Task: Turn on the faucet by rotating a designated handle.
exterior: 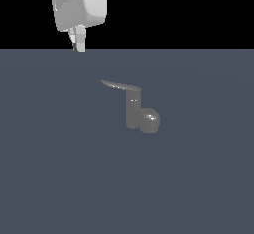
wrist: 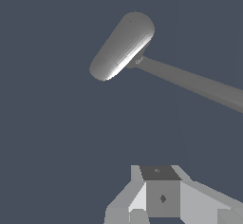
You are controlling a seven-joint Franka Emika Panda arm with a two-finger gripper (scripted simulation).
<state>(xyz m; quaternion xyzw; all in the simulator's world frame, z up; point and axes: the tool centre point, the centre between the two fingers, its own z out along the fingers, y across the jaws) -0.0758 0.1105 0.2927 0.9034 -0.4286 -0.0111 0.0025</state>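
Observation:
The faucet (exterior: 140, 114) is a small glossy grey fixture standing on the flat grey floor, an upright post with a rounded bulb at its foot. Its handle (exterior: 120, 86), a thin tapering blade, juts from the post's top toward the exterior view's left. My gripper (exterior: 78, 43) hangs high up, well off to the exterior view's left of the handle tip and touching nothing. Its fingers are pressed together and hold nothing. The wrist view looks down on the faucet (wrist: 122, 46) and the long handle (wrist: 199, 84), with the gripper (wrist: 161, 192) well apart from both.
Only the uniform grey floor (exterior: 59, 178) surrounds the faucet. The white arm's wrist housing (exterior: 79, 5) stands above the gripper against a black background.

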